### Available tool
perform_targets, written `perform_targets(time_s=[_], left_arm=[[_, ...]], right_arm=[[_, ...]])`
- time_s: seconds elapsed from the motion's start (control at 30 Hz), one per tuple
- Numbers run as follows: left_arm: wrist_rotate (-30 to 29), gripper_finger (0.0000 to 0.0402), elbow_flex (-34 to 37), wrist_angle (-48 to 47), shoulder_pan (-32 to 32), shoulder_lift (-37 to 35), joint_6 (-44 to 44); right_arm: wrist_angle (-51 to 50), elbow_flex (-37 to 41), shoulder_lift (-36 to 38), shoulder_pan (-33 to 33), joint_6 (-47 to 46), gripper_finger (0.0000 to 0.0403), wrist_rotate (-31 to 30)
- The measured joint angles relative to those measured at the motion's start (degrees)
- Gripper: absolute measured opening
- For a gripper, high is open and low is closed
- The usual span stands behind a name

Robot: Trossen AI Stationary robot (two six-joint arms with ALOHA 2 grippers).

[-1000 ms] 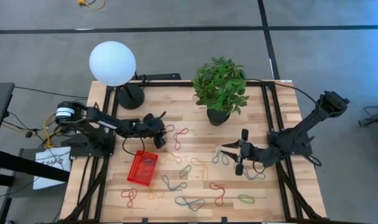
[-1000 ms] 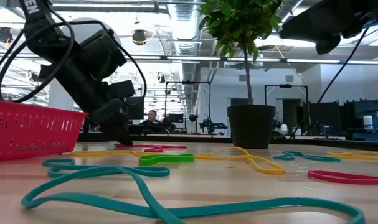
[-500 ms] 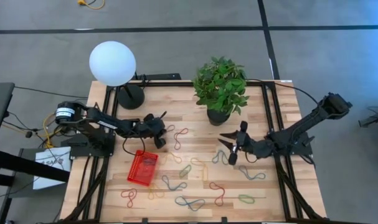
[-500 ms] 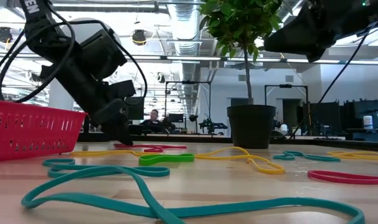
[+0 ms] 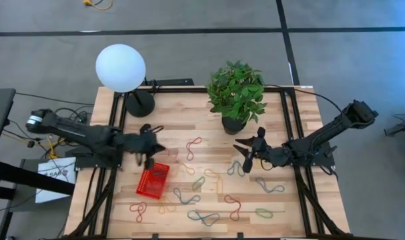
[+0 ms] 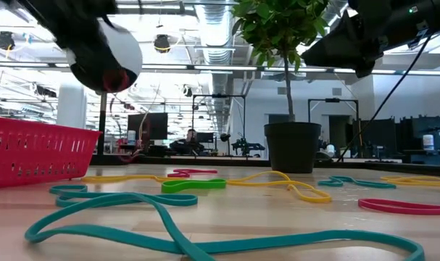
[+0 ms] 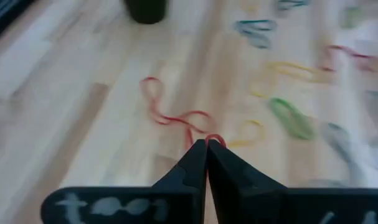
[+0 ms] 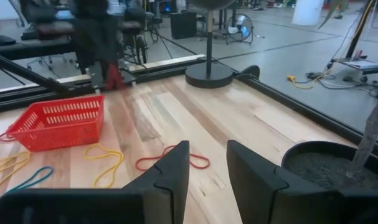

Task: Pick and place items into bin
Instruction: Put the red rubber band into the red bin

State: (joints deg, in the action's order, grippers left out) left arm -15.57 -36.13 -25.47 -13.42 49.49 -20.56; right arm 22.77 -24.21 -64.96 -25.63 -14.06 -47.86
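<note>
Coloured bands lie scattered on the wooden table: a red one [image 5: 192, 148], a green one [image 5: 198, 182] and a teal one [image 5: 203, 217] among them. The red mesh bin [image 5: 152, 180] stands left of centre, also in the low view [image 6: 31, 148] and the right wrist view [image 8: 58, 121]. My left gripper [image 5: 152, 149] hovers above the bin's far end, shut on a red band. My right gripper [image 5: 246, 157] is open and raised above the blue band [image 5: 237, 168] near the plant pot, touching nothing. My left gripper pinches a red band between its two fingertips. A small red loop [image 7: 215, 140] sticks out beside the tips, and red also shows under the gripper in the low view [image 6: 118, 76]. The band is lifted off the table; the fingers hide the rest of it.
A potted plant [image 5: 235, 97] stands at the far middle and a lamp with a white globe [image 5: 121, 67] at the far left corner. Black frame rails run along the table's left and right sides. Bands cover the near half of the table.
My left arm has drawn back toward the table's left and risen, carrying a red band from just beyond the bin to above the bin's far end. My right gripper has moved a little toward the left and far edges and has turned.
</note>
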Motion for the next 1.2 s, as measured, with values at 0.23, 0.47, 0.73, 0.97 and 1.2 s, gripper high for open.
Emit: perform_targets(time_s=[0.23,0.47,0.73,0.97,1.2], left_arm=[[-0.13,0.0000,-1.25,-4.55,-13.27,-9.26,-6.22],[3.79,0.0000,-1.25,-6.79,-22.41,-10.02,-9.98],[-5.70,0.0000,-1.06,-17.72,-25.36,-3.11,-18.38],[-6.07,0.0000,-1.06,-20.02,-25.34,6.18,-20.91],[-0.48,0.0029,-1.06,-17.22,-25.34,12.72,-20.74]], right_arm=[[-0.01,0.00,-0.01,-0.04,0.02,0.0103,0.00],[-0.03,0.00,-0.01,-0.02,0.02,0.0103,0.01],[-0.01,0.00,-0.01,-0.02,-1.22,0.0103,0.01],[-0.01,0.00,-0.01,-0.02,-2.93,0.0103,0.00],[-0.01,0.00,-0.01,-0.04,-3.08,0.0103,0.00]])
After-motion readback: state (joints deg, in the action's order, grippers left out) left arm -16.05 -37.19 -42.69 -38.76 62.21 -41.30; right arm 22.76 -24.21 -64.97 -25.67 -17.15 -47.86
